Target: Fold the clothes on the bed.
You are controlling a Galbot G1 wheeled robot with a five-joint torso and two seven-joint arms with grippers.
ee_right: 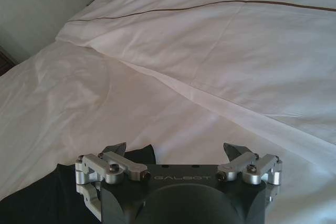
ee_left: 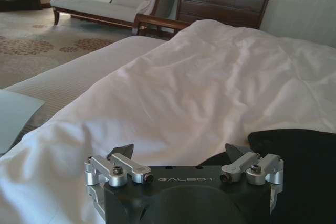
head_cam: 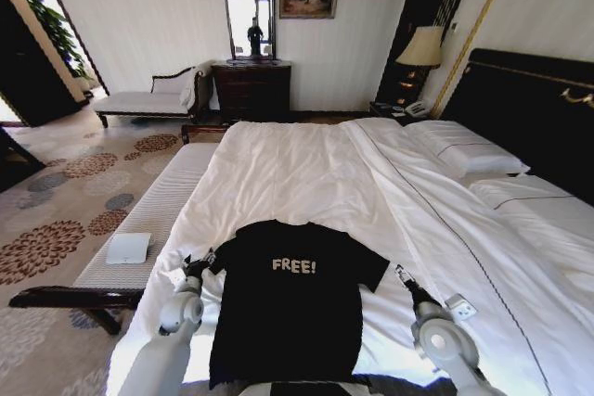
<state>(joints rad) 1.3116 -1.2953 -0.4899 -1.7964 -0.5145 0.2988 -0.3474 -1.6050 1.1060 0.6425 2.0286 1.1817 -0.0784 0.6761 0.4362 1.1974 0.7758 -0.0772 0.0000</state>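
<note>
Black cotton T-shirt (head_cam: pixel 288 308) lies flat, chest up, at the near edge of the bed (head_cam: pixel 306 169); left gripper (head_cam: pixel 196 264) and right gripper (head_cam: pixel 402 274), both spread, flank its sleeves; each should pinch one sleeve's cloth alone, not the sheet

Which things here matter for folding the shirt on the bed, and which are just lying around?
Part of the job:
black T-shirt, spread flat
bed beneath it
left end effector at the shirt's left sleeve, open
right end effector at the right sleeve, open

Just lying about:
pillows
bench
chaise
dresser
lamp
</note>
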